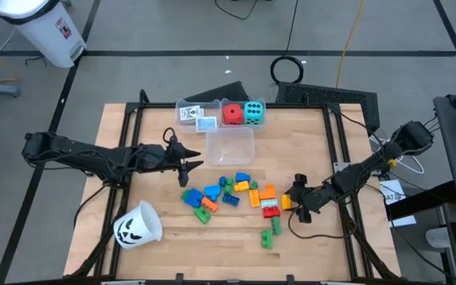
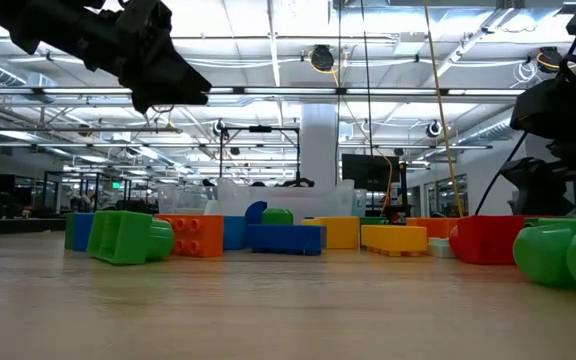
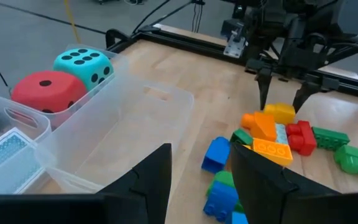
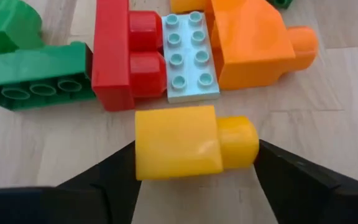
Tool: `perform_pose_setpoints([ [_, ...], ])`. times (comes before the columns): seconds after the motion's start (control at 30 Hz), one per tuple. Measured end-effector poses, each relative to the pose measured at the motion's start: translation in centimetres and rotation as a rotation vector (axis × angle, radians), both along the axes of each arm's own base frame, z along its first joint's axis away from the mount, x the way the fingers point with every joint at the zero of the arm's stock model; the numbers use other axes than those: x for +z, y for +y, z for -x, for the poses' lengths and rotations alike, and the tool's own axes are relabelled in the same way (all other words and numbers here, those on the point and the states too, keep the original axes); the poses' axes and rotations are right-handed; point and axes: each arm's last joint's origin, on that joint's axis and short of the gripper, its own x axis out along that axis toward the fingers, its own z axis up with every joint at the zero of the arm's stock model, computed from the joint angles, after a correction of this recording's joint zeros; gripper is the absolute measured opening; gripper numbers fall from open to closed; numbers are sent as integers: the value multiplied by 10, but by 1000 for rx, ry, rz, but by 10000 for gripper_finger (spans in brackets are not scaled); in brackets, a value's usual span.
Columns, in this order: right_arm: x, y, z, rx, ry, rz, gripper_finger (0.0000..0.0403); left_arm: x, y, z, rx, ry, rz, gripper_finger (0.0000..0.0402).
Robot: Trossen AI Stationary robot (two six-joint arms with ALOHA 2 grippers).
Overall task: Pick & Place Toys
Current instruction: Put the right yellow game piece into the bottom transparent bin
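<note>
A: Right gripper (image 1: 290, 202) — where is it?
B: Low at the right edge of the block pile, on the wooden table (image 1: 172, 245). Right wrist view: its two dark fingers (image 4: 98, 180) stand either side of a yellow block (image 4: 194, 142), spread wider than the block, with a sliver of gap on each side. Straddling it, not gripping.
A: What's next to the yellow block?
B: A pale blue studded brick (image 4: 189, 57) just beyond it, a red block (image 4: 120, 53) touching that brick on one side, a big orange block (image 4: 257, 43) on the other. A green block (image 4: 33, 74) further out past the red one.
A: Left gripper (image 1: 195, 164)?
B: Hanging above the table near the empty clear bin (image 1: 229, 146), clear of the blocks. Fingers (image 3: 151, 180) partly apart, nothing between them.
A: Rest of the toys?
B: The blue, green, orange and yellow blocks are scattered mid-table in front of the bin; two green ones lie apart nearer the front edge. Red die (image 1: 232, 113) and cyan die (image 1: 253, 112) sit side by side in the divided clear tray (image 1: 187, 104) at the back, picture cards (image 1: 197, 117) in the compartments beside them.
A: Anything else?
B: White cup with a black pumpkin face (image 1: 137, 226) on its side, front-left — well away from the pile.
</note>
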Motion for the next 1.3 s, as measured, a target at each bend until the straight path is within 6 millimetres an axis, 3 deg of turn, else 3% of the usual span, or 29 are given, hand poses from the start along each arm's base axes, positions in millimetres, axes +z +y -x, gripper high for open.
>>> perform_pose_setpoints([
  [0.33,2,1,-3,33,-57,4,179,0,0,0,-3,4,-13,168],
  [0.57,5,0,-5,-19,-107,37,115,0,0,0,-4,7,-16,168],
  [0.7,9,-1,-8,-75,-184,102,98,0,0,0,-9,11,-30,168],
  [0.87,11,-6,-13,-110,-225,141,131,0,0,0,-10,11,-32,168],
  [1.13,2,-18,-30,-82,-209,88,261,0,0,0,-10,12,-33,168],
  [1.3,-12,-19,-39,-28,-182,57,274,0,0,0,-10,13,-33,168],
])
